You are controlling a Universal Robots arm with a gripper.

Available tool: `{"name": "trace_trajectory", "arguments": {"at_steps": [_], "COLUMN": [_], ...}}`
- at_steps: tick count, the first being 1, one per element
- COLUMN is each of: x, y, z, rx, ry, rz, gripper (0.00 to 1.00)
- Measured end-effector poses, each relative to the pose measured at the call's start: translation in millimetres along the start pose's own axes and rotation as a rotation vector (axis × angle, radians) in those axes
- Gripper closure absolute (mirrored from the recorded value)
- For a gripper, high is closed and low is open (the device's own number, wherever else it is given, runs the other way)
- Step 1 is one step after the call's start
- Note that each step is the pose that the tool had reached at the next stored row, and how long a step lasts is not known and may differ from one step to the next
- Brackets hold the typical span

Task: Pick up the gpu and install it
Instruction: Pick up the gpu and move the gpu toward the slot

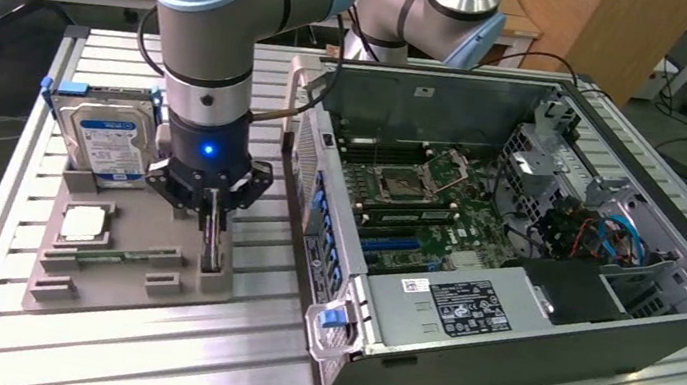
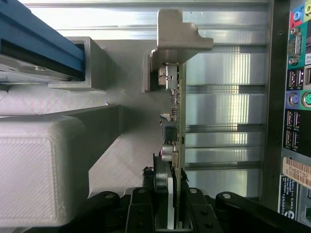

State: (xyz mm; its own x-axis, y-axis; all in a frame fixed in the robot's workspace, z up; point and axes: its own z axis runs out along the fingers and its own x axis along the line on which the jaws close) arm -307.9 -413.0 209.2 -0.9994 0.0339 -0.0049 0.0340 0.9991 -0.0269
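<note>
gpu: thin dark card, grey metal bracket at one end. Upright on edge in slot of grey holder; pinched betw. end effector fingers.

Hard drive stands upright in the grey fixture. Open computer case lies beside it on slatted table.

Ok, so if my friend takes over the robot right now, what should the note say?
Jaws: shut on the gpu, by the look of it.
Where: the gpu stands on edge in the grey holder, near the hard drive. The open computer case sits to the exterior view's right of the holder.
Done: the grasp.
Left: the gpu is not lifted out and not in the case.
</note>
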Motion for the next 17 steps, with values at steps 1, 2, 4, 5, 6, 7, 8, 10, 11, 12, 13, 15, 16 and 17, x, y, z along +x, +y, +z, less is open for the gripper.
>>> {"name": "trace_trajectory", "arguments": {"at_steps": [1, 2, 4, 5, 6, 7, 8, 10, 11, 12, 13, 15, 16, 17], "x": [0.0, 0.0, 0.0, 0.0, 0.0, 0.0, 0.0, 0.0, 0.0, -0.1, -0.1, -0.1, -0.1, -0.1], "y": [0.0, 0.0, 0.0, 0.0, 0.0, 0.0, 0.0, 0.0, 0.0, 0.0, 0.0, -0.1, -0.1, -0.2], "z": [0.0, 0.0, 0.0, 0.0, 0.0, 0.0, 0.0, 0.0, 0.0, -0.5, -1.3, -3.5, -5.2, -6.9], "rx": [0.0001, 0.0, 0.0, 0.0, 0.0, 0.0, 0.0, 0.0, -0.0001, -0.0001, 0.0001, 0.0, 0.0, 0.0], "ry": [0.0, 0.0, 0.0, 0.0, 0.0, 0.0, 0.0, 0.0, -0.0001, -0.0001, 0.0, 0.0, -0.0001, 0.0], "rz": [0.0, 0.0, 0.0, 0.0, 0.0, 0.0, 0.0, 0.0, 0.0, 0.0, 0.0, 0.0, 0.0, 0.0], "gripper": [0.72, 0.72, 0.72, 0.72, 0.72, 0.72, 0.72, 0.72, 0.72, 0.72, 0.72, 0.72, 0.72, 0.72]}}
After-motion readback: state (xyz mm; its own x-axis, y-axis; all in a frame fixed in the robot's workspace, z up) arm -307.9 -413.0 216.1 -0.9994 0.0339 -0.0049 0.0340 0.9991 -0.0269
